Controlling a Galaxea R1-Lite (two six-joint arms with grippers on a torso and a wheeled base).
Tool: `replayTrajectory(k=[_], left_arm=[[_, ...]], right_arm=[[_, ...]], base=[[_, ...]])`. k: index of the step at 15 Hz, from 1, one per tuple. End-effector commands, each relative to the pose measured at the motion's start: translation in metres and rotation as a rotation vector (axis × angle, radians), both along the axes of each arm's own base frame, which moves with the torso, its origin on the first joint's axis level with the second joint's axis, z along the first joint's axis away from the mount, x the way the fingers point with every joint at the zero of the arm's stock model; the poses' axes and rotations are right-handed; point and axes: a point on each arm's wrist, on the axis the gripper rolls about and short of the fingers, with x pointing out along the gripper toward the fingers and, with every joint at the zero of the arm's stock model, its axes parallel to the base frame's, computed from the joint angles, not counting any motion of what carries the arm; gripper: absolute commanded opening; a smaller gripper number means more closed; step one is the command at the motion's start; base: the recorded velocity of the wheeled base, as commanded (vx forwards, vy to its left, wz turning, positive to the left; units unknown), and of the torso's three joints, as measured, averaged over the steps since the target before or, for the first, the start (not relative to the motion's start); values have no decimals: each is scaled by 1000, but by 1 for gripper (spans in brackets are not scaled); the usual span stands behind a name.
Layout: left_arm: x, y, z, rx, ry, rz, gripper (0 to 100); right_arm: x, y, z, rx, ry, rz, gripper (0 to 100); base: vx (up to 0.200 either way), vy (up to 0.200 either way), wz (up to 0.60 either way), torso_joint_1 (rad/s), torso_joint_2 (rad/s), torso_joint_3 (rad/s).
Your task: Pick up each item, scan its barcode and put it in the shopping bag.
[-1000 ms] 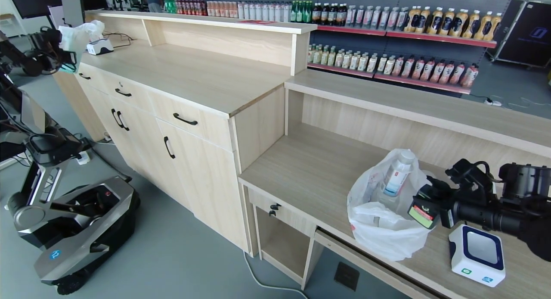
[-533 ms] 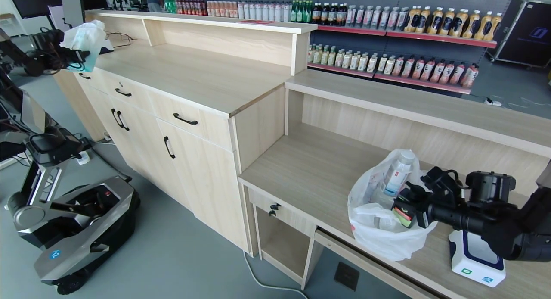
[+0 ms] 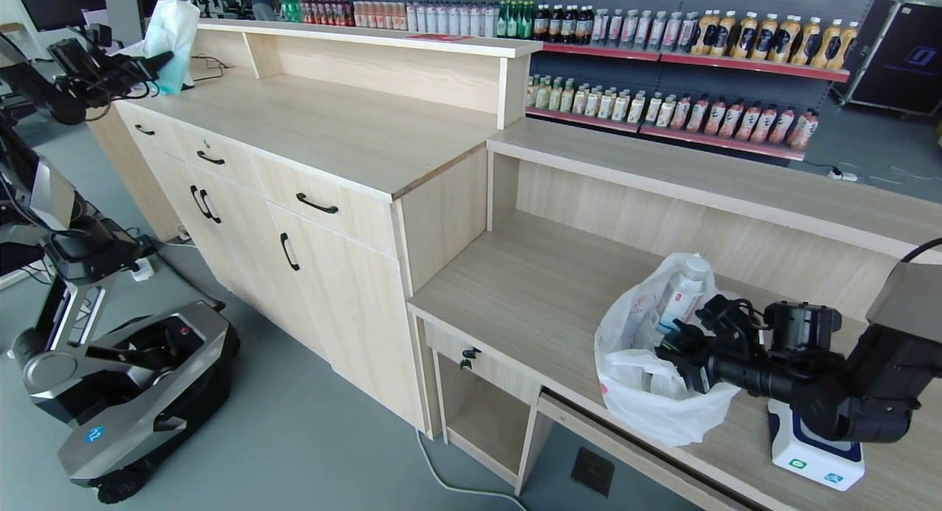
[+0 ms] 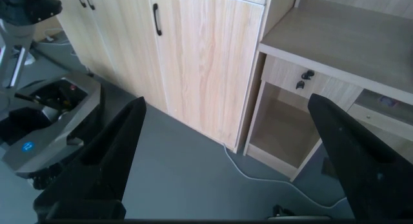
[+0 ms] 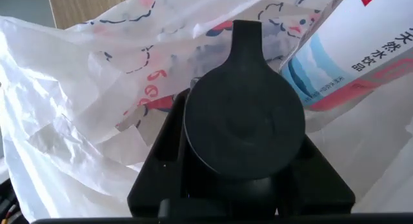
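Hanging in the mouth of the crinkled white plastic shopping bag, the right pincer has a white bottle with a blue-and-red printed label just beside it; its fingers hold a black object.

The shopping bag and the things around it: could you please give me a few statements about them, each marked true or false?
1. The shopping bag sits on the lower counter. True.
2. The bag is empty. False: a bottle leans inside it.
3. The right gripper is at the bag's opening. True.
4. The scanner stands on the upper counter. False: it is on the lower counter, beside the bag.
5. The left gripper holds a bottle. False: its fingers are spread, with nothing between them.
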Motion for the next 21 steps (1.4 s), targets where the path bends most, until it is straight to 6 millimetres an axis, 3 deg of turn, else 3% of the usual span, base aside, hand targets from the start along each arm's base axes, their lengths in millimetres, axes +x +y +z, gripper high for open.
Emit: replayTrajectory(k=[1, 8, 9, 12, 15, 16, 18, 21], left_arm=[[0, 0, 0, 0, 0, 0, 100], [0, 0, 0, 0, 0, 0, 100], [0, 0, 0, 0, 1, 0, 100], [0, 0, 0, 0, 1, 0, 100], [0, 0, 0, 0, 0, -1, 100], [0, 0, 0, 0, 0, 0, 100], [0, 0, 0, 0, 1, 0, 100], [0, 0, 0, 0, 0, 0, 100]], right_arm=[[0, -1, -4, 1, 14, -1, 0], [-5, -1, -5, 2, 30, -4, 0], [-6, -1, -4, 3, 31, -4, 100], [-10, -1, 6, 4, 13, -6, 100], [-13, 1, 48, 37, -81, -20, 100], [-24, 2, 81, 54, -147, -31, 100], [-54, -7, 124, 45, -205, -72, 100], [-114, -27, 172, 22, -259, -181, 100]], base=[[0, 0, 0, 0, 0, 0], [0, 0, 0, 0, 0, 0], [0, 0, 0, 0, 0, 0], [0, 0, 0, 0, 0, 0], [0, 0, 0, 0, 0, 0], [0, 0, 0, 0, 0, 0], [0, 0, 0, 0, 0, 0], [0, 0, 0, 0, 0, 0]])
